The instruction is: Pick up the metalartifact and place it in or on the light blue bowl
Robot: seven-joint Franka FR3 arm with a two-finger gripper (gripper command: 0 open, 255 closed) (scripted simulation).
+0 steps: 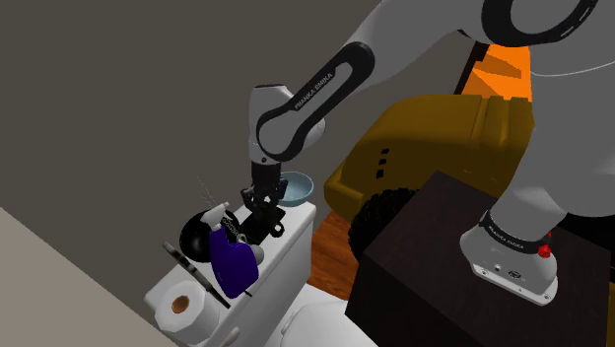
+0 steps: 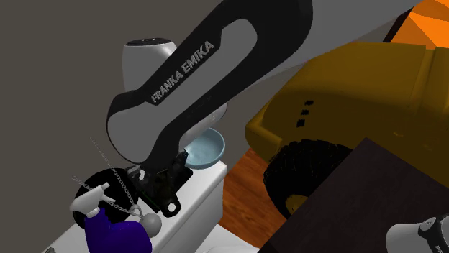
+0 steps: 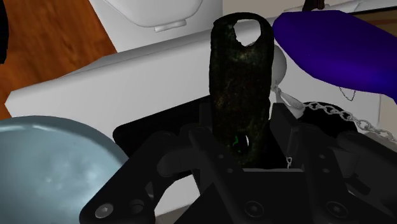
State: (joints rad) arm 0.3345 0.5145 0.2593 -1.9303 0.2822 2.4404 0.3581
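Over the white toilet tank [image 3: 95, 79], the gripper [image 3: 245, 147], clamped on the dark metal artifact [image 3: 240, 83], should centre above the light blue bowl [image 3: 51, 165] before releasing.

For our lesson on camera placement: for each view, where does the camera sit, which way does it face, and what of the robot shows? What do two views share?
Shoulder view: beside and behind the stand, looking down over the white tank; arm and stand show.
Second exterior view: close to the tank, looking down at it; arm and end effector show.
Wrist view: on the wrist, looking along the end effector shut on the dark artifact.
Shared: all three show the light blue bowl.
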